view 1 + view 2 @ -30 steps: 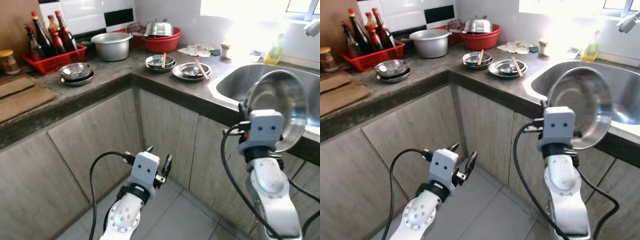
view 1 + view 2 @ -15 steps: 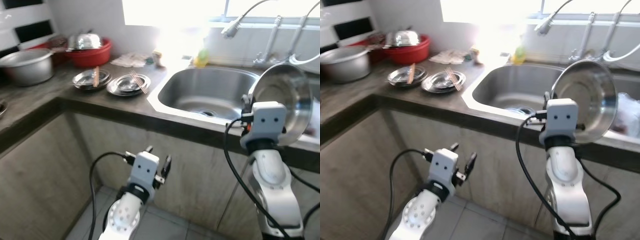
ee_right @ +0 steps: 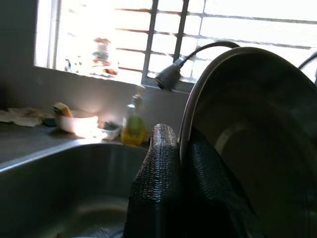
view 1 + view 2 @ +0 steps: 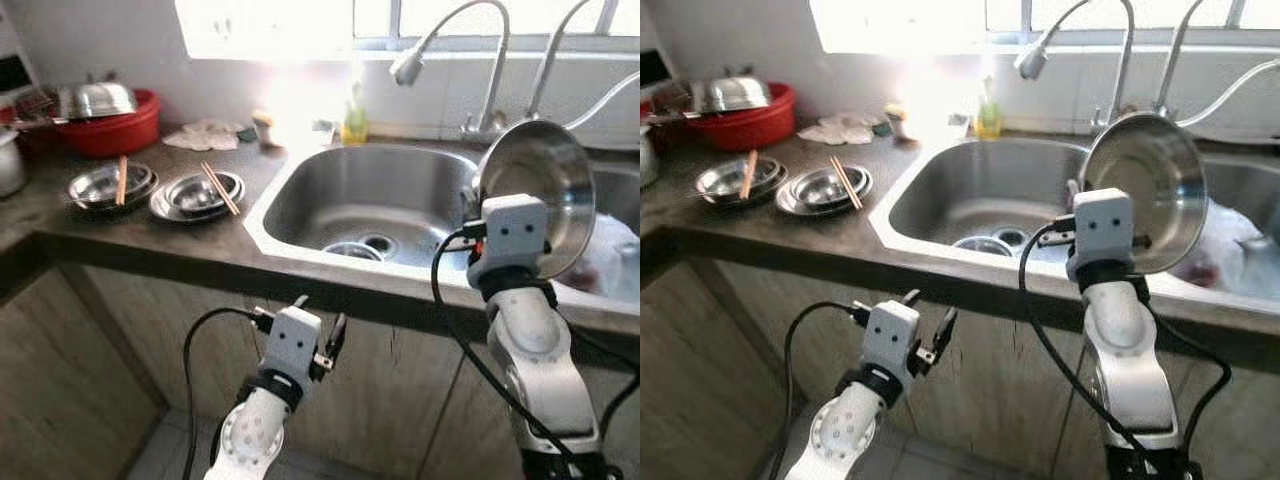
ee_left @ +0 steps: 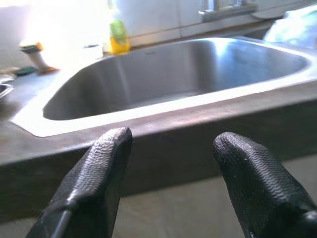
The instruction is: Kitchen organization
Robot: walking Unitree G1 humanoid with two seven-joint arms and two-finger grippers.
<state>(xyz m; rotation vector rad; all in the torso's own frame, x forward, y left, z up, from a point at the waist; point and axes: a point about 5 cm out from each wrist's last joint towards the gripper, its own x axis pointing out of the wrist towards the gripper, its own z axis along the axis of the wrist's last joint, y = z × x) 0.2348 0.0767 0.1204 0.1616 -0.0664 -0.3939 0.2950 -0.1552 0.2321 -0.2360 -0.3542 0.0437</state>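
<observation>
Head camera: the right tool pinched the rim of a steel bowl, held on edge above the sink at 3 o'clock. The left tool, fingers parted and empty, hung below the bench edge. Left wrist camera: spread fingers faced the sink front. Right wrist camera: fingers clamped the bowl rim.

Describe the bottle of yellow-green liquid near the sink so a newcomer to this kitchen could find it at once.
Start at the steel sink set in the dark counter under the bright window. On the ledge behind its back rim stands the soap bottle, just left of the curved tap. It is the one upright yellow-green thing there.
</observation>
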